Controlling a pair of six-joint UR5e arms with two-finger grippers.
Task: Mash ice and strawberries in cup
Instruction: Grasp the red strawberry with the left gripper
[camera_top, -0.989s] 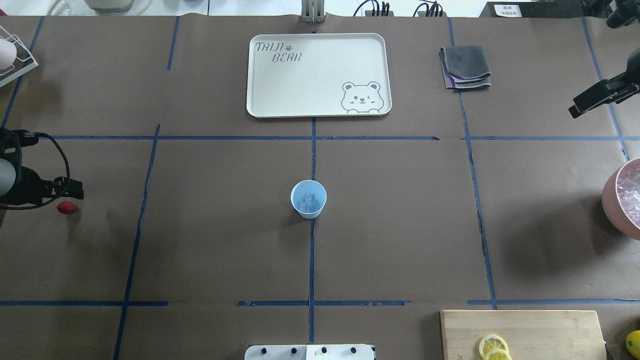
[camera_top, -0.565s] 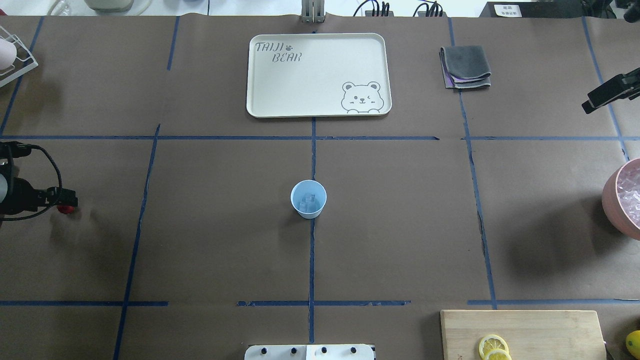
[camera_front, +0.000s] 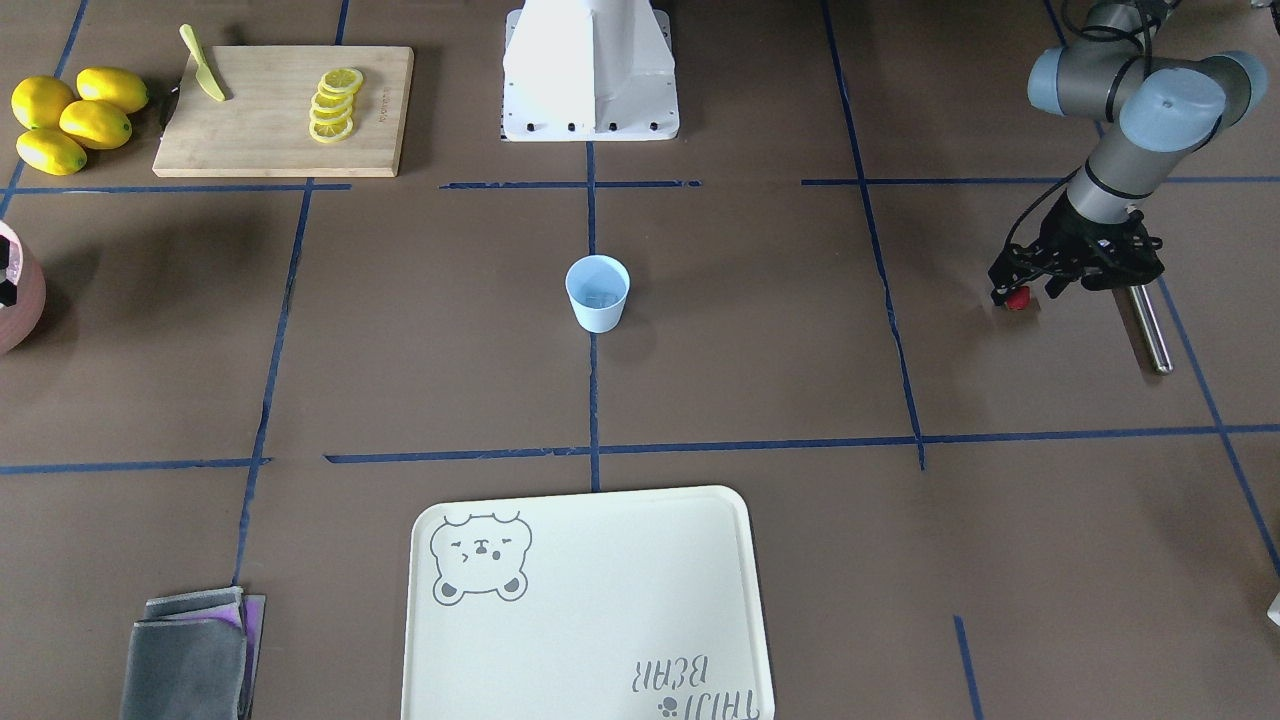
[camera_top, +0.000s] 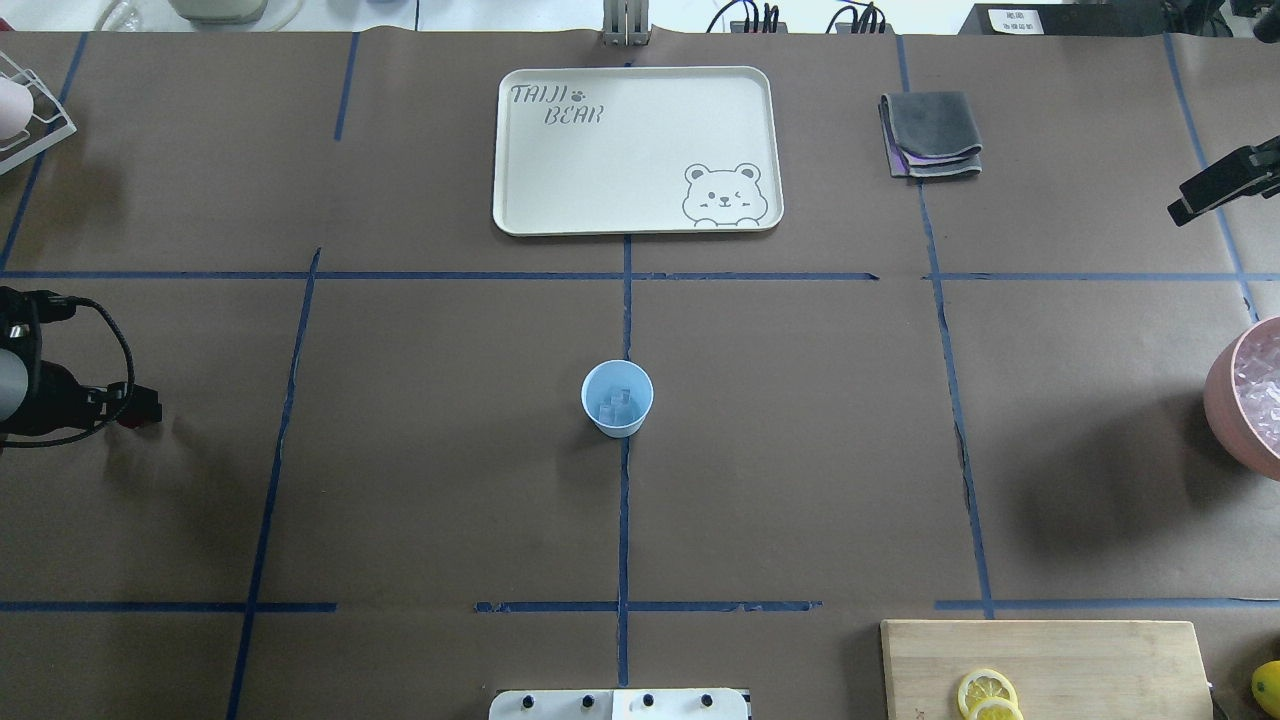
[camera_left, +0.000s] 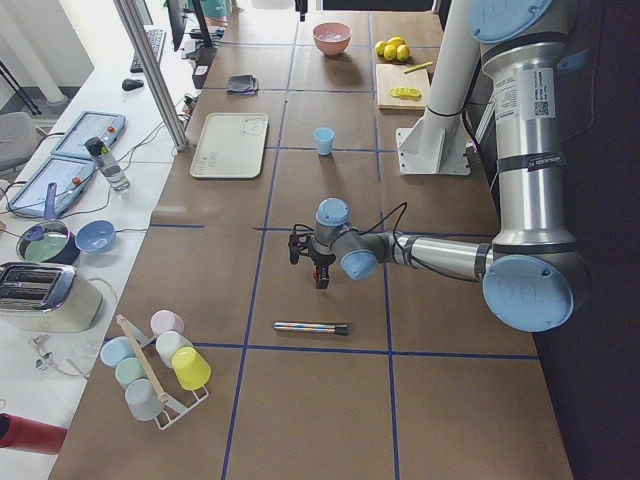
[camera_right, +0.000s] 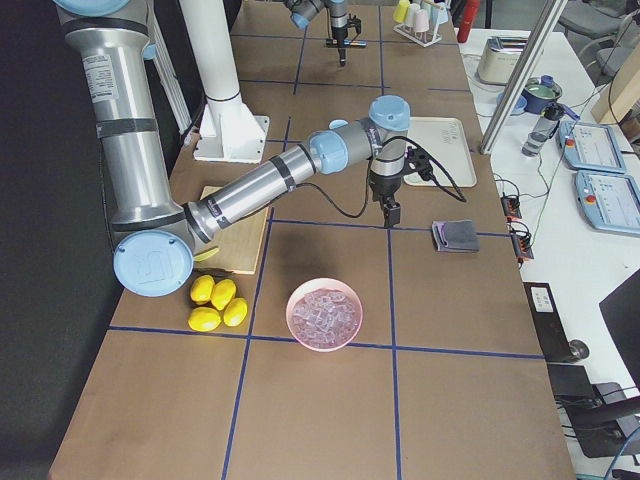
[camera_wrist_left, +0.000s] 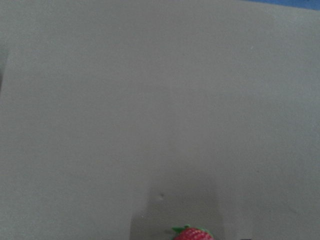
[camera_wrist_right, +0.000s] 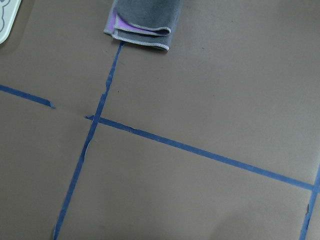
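Note:
The pale blue cup (camera_top: 617, 398) stands upright at the table's middle, with whitish ice (camera_top: 616, 404) lumps inside it; it also shows in the front view (camera_front: 598, 292). One small red strawberry (camera_front: 1017, 298) sits at the tips of my left gripper (camera_front: 1022, 293), low at the table's left end. The fingers are still wide open around it, just starting to close. The left wrist view shows only the strawberry's top (camera_wrist_left: 194, 234) at its bottom edge. My right gripper (camera_top: 1190, 205) hovers far right, near the grey cloth, and its jaws are open.
A steel rod (camera_front: 1148, 330) lies just beside the left gripper. A pink bowl (camera_top: 1222, 385) of ice sits at the right edge. The cream tray (camera_top: 560, 180) and grey cloth (camera_top: 930, 133) are at the back, and a cutting board (camera_top: 1080, 660) with lemon slices is front right.
My left gripper came down over the strawberry, which lay bare on the table a second ago and is now mostly covered. The right gripper drew back toward the right edge.

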